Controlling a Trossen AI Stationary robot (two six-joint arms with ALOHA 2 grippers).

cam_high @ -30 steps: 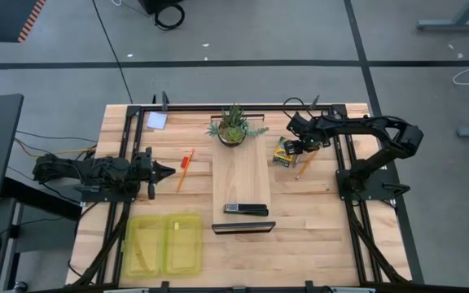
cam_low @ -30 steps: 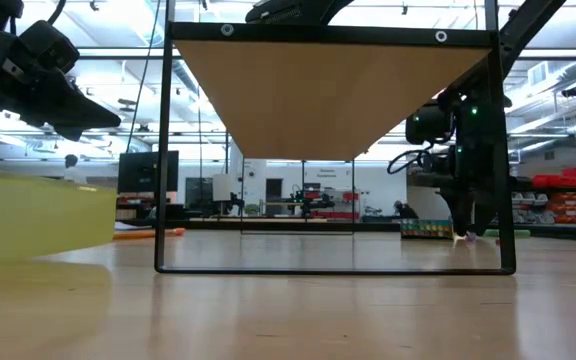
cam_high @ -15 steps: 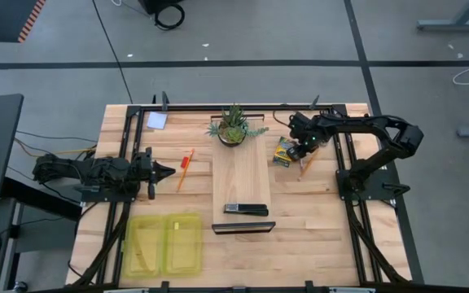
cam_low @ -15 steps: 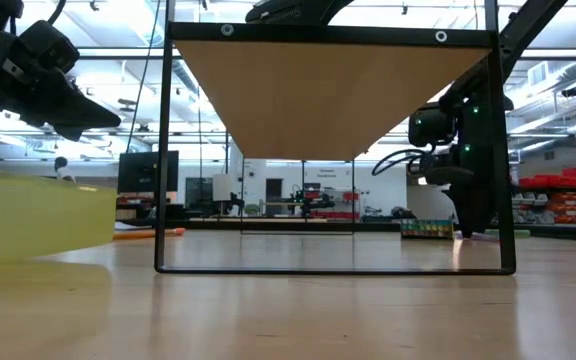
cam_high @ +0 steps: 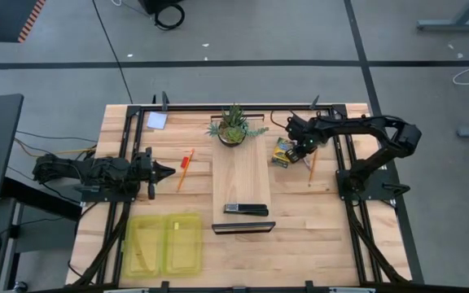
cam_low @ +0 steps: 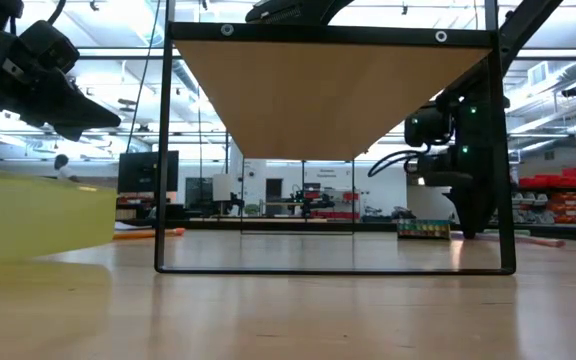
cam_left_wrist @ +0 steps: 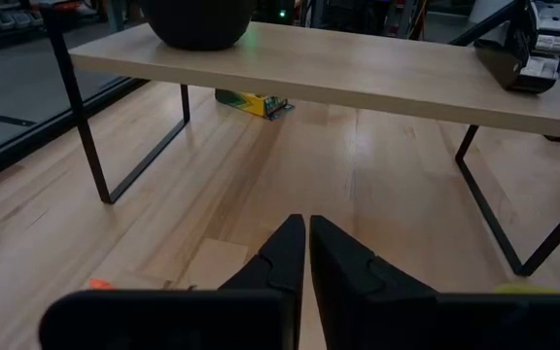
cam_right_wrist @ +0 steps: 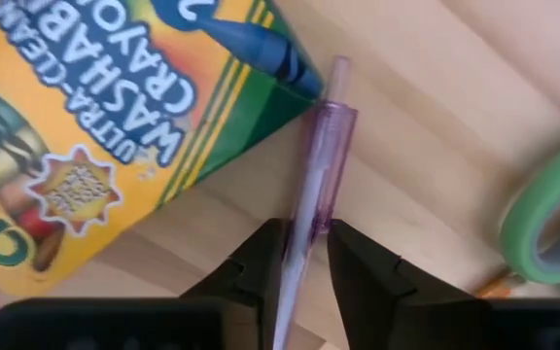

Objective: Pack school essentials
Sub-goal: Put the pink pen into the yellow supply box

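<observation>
My right gripper sits low at the table's far right, beside the yellow-green crayon box, and is part open around a thin purple pencil. The crayon box lies flat on the table, and a green scissors handle shows next to it. An orange-brown pencil lies just right of the gripper. My left gripper hovers shut at the table's left, near the orange pen. The pale note pad lies at the far left. My right gripper has the purple pencil's barrel between its two fingertips, coming from above with the fingers across it. The pencil's narrow pale end points past the crayon box's corner. Whether the pencil is clear of the table I cannot tell.
A wooden riser shelf stands mid-table with a potted plant at its far end and a black stapler-like bar at its near end. A yellow-green bin sits near left. A black frame rail runs along the right.
My right gripper has shifted a little toward the table's near edge, still low beside the crayon box. The orange-brown pencil next to it has swung round on the table, from slanting to nearly straight toward the near edge.
</observation>
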